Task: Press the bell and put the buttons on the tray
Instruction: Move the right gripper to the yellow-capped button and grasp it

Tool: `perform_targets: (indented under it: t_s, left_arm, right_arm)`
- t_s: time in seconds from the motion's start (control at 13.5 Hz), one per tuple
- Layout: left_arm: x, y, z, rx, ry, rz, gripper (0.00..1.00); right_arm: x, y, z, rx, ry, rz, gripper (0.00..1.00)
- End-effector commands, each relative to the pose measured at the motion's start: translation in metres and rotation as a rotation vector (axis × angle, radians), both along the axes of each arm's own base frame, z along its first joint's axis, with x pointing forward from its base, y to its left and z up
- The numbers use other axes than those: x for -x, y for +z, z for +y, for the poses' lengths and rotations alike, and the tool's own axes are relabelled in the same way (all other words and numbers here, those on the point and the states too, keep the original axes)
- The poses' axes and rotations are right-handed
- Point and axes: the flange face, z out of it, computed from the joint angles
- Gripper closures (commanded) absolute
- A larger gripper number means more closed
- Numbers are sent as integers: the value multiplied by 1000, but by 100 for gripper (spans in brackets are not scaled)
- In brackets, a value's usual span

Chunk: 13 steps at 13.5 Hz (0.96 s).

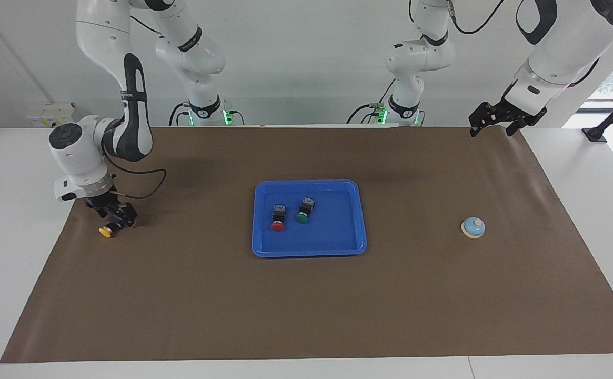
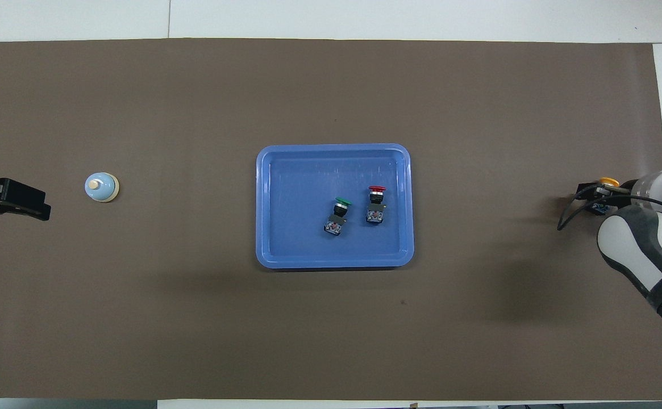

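Right tool down at yellow-capped black-and-blue push-button, fingers wide around its body.
Left tool waiting, wide, over bench's left edge; red and green buttons in shallow blue plastic tray.

- We see a bright blue tray of one plain colour.
- In it lie a red button and a green button, both with black-and-blue bodies.
- The yellow button shows its yellow cap.
- The bell is light blue with a cream rim and a cream knob.
- The mat is plain dark brown; the table around it is white.
- Both arms are white with black bands, and the right gripper and left gripper are black.
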Motion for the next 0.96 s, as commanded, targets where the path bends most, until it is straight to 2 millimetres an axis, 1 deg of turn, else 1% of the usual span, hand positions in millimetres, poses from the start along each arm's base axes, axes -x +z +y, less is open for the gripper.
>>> perform_targets:
  t_s: [0.0,0.07,0.15,0.22,0.3,0.45,0.52,0.59,0.67,0.74,0.82,0.89]
  left_arm:
    - [4,1,2,-11,11,-10,0]
    - [4,1,2,-11,11,-10,0]
    - [4,1,1,-11,9,-10,0]
    - [3,1,2,-11,11,-9,0]
    - [4,2,2,-11,11,-12,0]
    - [4,2,2,-11,11,-12,0]
    - [4,2,2,-11,11,-12,0]
    - [4,1,2,-11,11,-10,0]
    - [4,1,2,-9,11,-10,0]
    - [4,1,2,-11,11,-10,0]
    - [4,1,2,-11,11,-10,0]
    - [4,1,2,-9,11,-10,0]
  right_arm:
    - [-6,0,0,-7,-8,-9,12]
    - [-5,-1,-3,-6,4,-7,43]
    - [-5,-1,-2,-7,4,-5,64]
    - [-5,-1,-2,-7,4,-5,89]
    - [-4,-2,-2,-9,4,2,100]
    - [-2,-1,-3,-14,2,26,100]
    - [-8,8,-1,-16,13,43,100]
    - [-20,26,3,-20,24,77,100]
    - [-37,49,21,-27,52,101,100]
    - [-54,75,44,-32,82,123,100]
    - [-66,97,69,-46,92,136,100]
    - [-78,120,100,-57,87,147,100]
